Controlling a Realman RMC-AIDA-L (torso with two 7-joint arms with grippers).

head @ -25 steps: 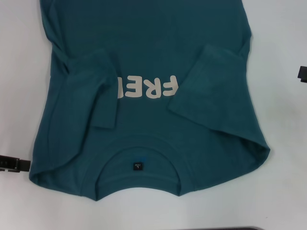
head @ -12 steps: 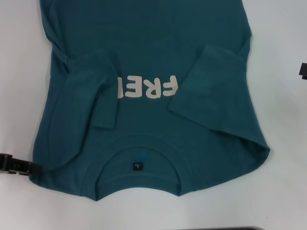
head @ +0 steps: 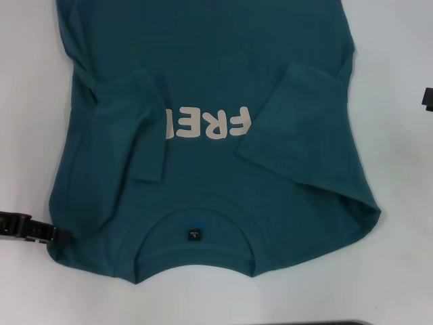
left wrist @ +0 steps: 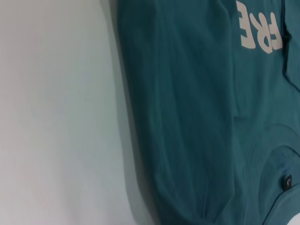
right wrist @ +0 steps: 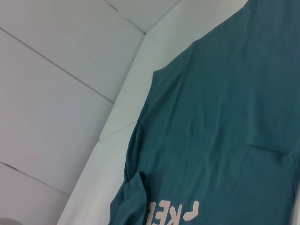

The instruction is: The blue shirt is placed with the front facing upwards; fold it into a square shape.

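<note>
At the far left of the head view the left hand [head: 47,233] has slid in along the desk [head: 20,135] and now touches the shoulder edge of the blue shirt [head: 210,74], where a second ago it lay clear of the cloth. Whether its fingers are parted or closed on the edge cannot be told. That approach suggests a grasp of this side is being prepared, probably for folding it inward.

The blue shirt lies flat across the middle of the desk, front up, collar towards the robot, both sleeves already folded in over the chest so that they cover the ends of the cream lettering [head: 206,124]. The small neck label [head: 193,234] sits inside the collar.

At the right edge only a sliver of the right hand [head: 427,97] shows, well apart from the shirt and a little farther out of the picture than before; its opening cannot be told.

The left wrist view shows the shirt's long folded side edge against the bare desk, close up, but no fingers. The right wrist view alone shows the far hem area and the wall panels [right wrist: 56,93] beyond the desk.
</note>
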